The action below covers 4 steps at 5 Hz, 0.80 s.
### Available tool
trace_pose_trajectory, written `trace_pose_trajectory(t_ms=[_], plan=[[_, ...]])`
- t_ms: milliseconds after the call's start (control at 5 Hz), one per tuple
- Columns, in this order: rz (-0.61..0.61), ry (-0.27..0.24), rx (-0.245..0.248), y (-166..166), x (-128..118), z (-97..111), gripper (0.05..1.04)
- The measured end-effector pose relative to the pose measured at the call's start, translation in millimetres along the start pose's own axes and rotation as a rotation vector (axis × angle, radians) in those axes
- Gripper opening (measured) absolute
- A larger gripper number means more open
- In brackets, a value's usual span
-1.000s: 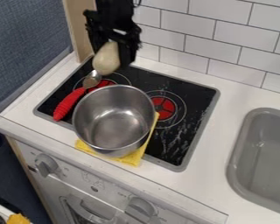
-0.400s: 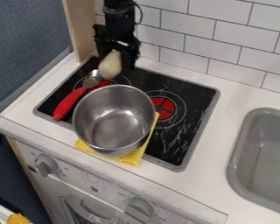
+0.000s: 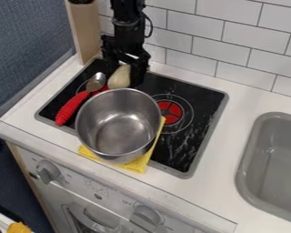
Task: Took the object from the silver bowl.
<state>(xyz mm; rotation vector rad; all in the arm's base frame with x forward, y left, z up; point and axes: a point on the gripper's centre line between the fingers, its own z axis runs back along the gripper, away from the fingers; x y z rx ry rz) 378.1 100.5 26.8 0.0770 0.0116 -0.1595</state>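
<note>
gripping a pale pear-shaped object (image 3: 119, 78), the gripper (image 3: 123, 75) has its jaws parted by that thing's width, just behind the silver bowl (image 3: 118, 129). left of the bowl lies a red-handled spoon (image 3: 71, 109); under the bowl, a yellow cloth (image 3: 134, 164) on the black stovetop (image 3: 203, 98); well to its right, a grey sink (image 3: 248, 157).
</note>
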Motion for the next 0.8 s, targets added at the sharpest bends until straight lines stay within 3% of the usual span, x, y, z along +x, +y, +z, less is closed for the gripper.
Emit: trace_pose_trajectory(t_ms=[400,600,800], plan=[[0.047,-0.007,-0.052,11,-8,19,1.007],[0.058,-0.071,-0.062,14,-10,52,1.007],[0.059,-0.049,-0.064,15,-24,53,1.005]])
